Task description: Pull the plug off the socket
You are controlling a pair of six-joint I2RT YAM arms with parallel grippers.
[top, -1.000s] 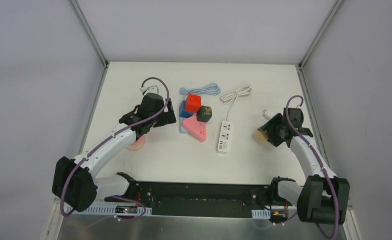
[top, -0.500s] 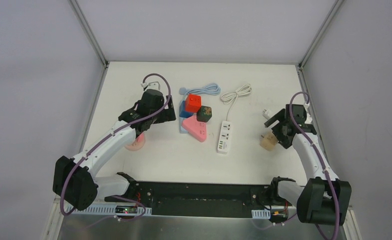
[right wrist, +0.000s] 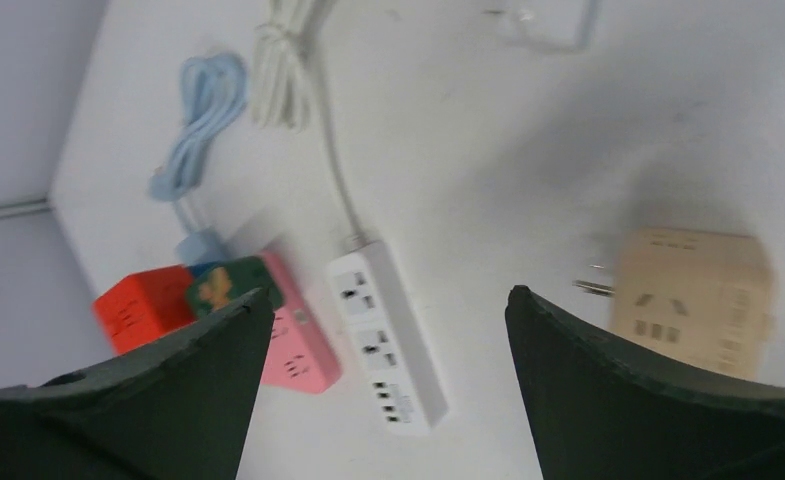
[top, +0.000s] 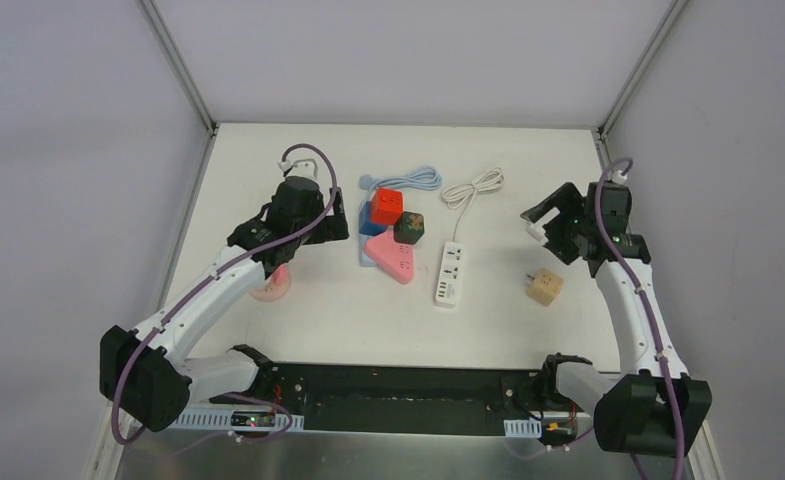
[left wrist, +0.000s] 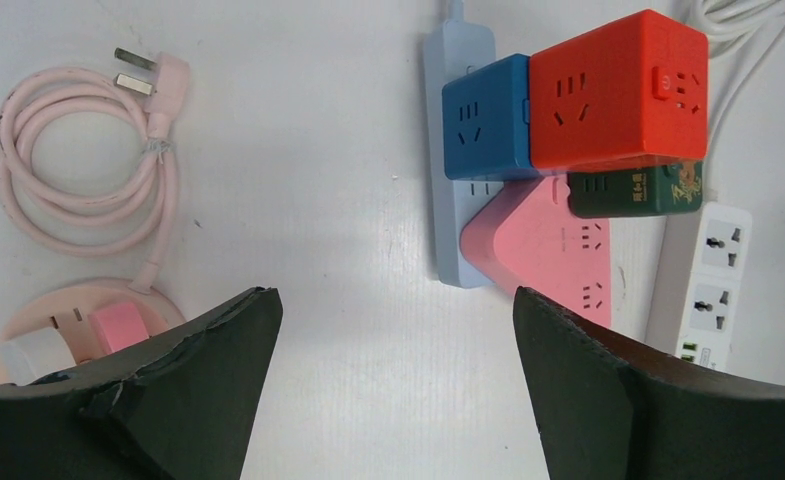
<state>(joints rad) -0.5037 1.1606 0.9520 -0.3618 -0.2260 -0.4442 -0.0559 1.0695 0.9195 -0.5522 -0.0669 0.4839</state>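
A light blue power strip (left wrist: 450, 230) lies mid-table with a blue cube adapter (left wrist: 483, 130), a red cube adapter (top: 387, 205), a dark green adapter (top: 409, 227) and a pink triangular adapter (top: 393, 260) clustered on it. A beige cube plug (top: 544, 287) lies alone on the table at the right, prongs showing in the right wrist view (right wrist: 693, 300). My right gripper (top: 540, 216) is open and empty, raised behind the beige cube. My left gripper (top: 336, 222) is open and empty, just left of the cluster, over bare table (left wrist: 396, 300).
A white power strip (top: 449, 273) with a coiled white cable (top: 473, 187) lies right of the cluster. A round pink socket (top: 270, 287) with a pink cable coil (left wrist: 88, 170) sits under my left arm. A small white plug (top: 535, 228) lies near the right wall.
My right gripper has let go of the beige cube plug, which now lies on the table, and has risen and moved back. My left arm has shifted slightly.
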